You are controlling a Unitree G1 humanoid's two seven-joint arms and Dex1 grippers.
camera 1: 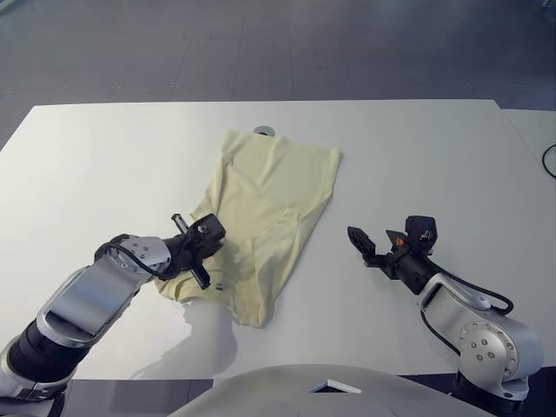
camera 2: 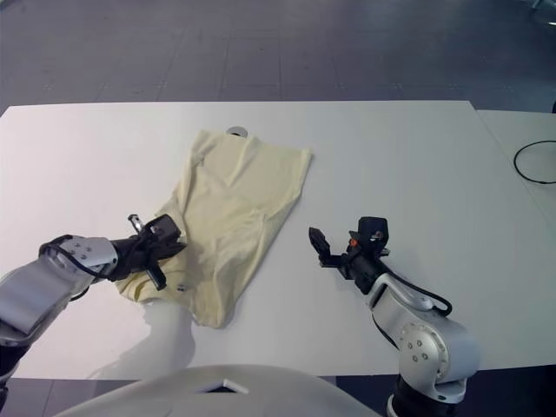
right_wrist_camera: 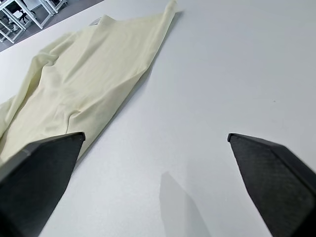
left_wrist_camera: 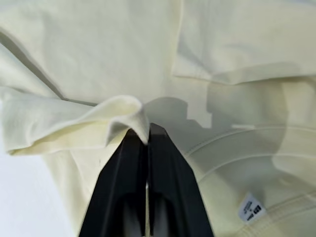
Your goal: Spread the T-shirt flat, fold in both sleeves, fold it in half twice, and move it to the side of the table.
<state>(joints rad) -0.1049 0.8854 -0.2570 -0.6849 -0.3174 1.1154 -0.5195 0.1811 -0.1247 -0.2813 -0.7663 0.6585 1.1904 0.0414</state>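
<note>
The T-shirt (camera 1: 265,213) lies spread out on the table (camera 1: 434,148), its right sleeve folded in, left of centre, collar end nearest the robot. The left gripper (left_wrist_camera: 147,134) is clamped on a raised fold beside the collar, folding the left sleeve in. The right gripper (right_wrist_camera: 155,137) is wide open and empty, beside the shirt's right edge. The left wrist view makes the pinch and the label (left_wrist_camera: 248,211) plain; the eye views give the whole outline.

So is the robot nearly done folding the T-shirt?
No, only partway. Done: the T-shirt is spread out and its right sleeve folded in. In hand: the left gripper is shut on a fold near the collar, the right gripper hovers open beside it. Left: finishing the left sleeve, two halvings, moving it aside.
</note>
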